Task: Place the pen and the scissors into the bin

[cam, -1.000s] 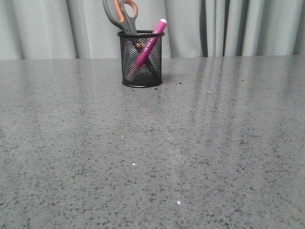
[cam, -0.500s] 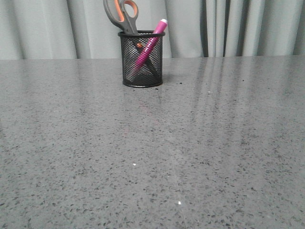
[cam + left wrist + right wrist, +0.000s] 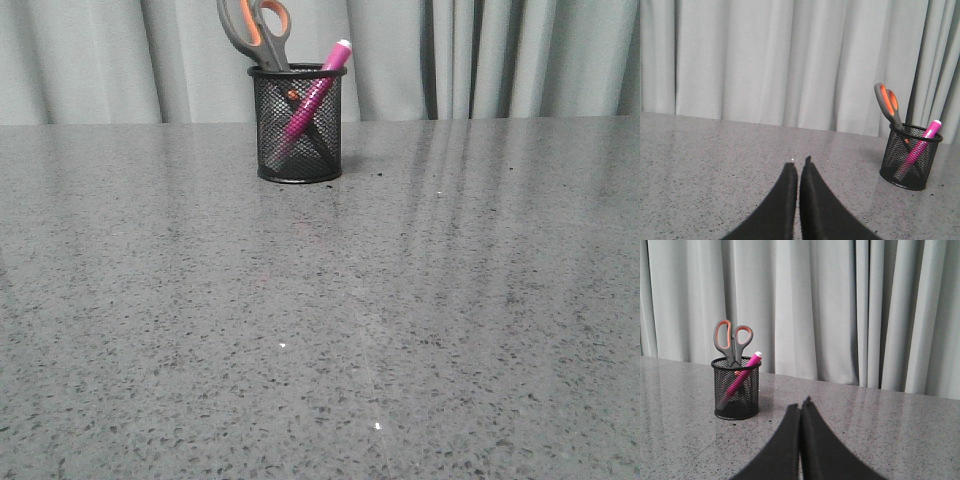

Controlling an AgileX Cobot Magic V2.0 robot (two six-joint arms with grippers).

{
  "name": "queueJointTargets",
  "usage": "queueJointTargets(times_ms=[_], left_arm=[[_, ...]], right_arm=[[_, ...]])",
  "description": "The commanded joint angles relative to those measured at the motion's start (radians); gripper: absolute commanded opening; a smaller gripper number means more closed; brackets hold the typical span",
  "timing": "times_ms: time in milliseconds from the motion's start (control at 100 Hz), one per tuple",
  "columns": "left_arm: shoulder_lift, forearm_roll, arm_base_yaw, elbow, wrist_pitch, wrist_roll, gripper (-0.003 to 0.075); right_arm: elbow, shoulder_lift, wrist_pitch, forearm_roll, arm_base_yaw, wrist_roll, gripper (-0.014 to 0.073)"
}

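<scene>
Stood at twelve o'clock on the table (image 3: 320,330): bin (image 3: 297,125), with scissors (image 3: 254,32) handles-up and pen (image 3: 313,98) leaning inside. Pressed together, holding nothing: left gripper (image 3: 799,167) and right gripper (image 3: 800,406) fingers.

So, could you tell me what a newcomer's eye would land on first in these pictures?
Most likely the black mesh bin standing alone at the far side of the grey speckled table, in front of the pale curtain. The scissors stick out of it handles up, and the magenta pen leans across inside. In the wrist views, the left gripper and right gripper are shut and empty.
</scene>
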Motion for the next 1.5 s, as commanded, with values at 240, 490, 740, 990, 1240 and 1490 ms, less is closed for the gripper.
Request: queueJointTargets(times_ms=[240, 490, 740, 990, 1240, 1490], left_arm=[[-0.014, -0.018, 0.001, -0.026, 0.01, 0.003, -0.0019], [-0.014, 0.098, 0.001, -0.026, -0.024, -0.071, -0.0019], [-0.014, 1.259, -0.003, -0.028, -0.077, -1.19, -0.0019], [-0.014, 1.441, -0.003, 0.021, -0.085, -1.317, -0.0019], [-0.034, 1.467, -0.003, 0.116, -0.126, -1.343, -0.0019], [-0.032, 1.467, -0.003, 0.116, -0.13, -1.343, -0.0019]], right_arm=[[-0.023, 0.004, -0.081, -0.009, -0.005, -0.008, -0.0069], [-0.023, 0.004, -0.081, -0.009, -0.005, -0.008, -0.0069], [-0.023, 0.004, -0.081, -0.009, -0.005, -0.008, -0.0069], [-0.023, 0.004, -0.081, -0.009, -0.005, -0.008, -0.0069], [-0.023, 0.004, -0.081, -0.009, -0.005, -0.008, -0.0069], [-0.023, 0.004, -0.081, -0.009, -0.005, -0.008, -0.0069]])
